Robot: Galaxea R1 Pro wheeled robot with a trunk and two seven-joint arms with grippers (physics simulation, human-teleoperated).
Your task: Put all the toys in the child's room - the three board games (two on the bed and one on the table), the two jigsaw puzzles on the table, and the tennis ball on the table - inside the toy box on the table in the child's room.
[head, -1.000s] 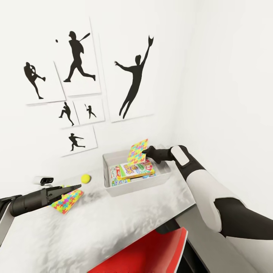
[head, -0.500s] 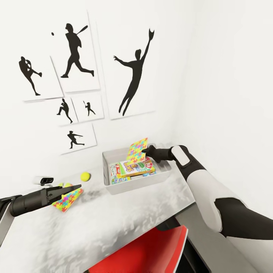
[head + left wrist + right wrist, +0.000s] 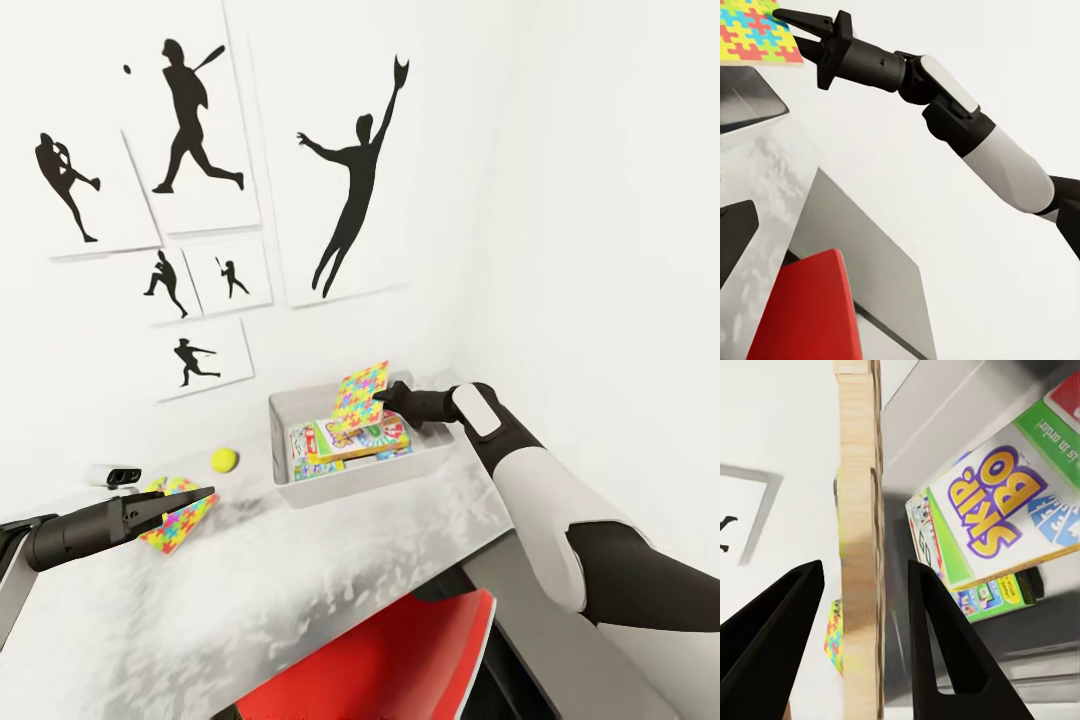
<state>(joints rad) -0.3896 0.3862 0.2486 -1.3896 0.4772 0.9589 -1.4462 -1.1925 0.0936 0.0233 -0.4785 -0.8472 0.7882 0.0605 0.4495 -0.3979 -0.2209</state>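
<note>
While the right gripper (image 3: 383,396) pinched one jigsaw puzzle (image 3: 360,393) upright over the toy box (image 3: 300,488) at centre frame, release came next. The left gripper (image 3: 203,493), jaws unreadable, hovered lower left by the second puzzle (image 3: 172,520).

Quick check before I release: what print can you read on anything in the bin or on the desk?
"SKIP-BO", yellow letters edged in purple, on the white-green flat game box lying in the pale grey open toy bin.
Small white text on that box's green corner band: ends "in order!".
Print on the box underneath: too small to read.
</note>
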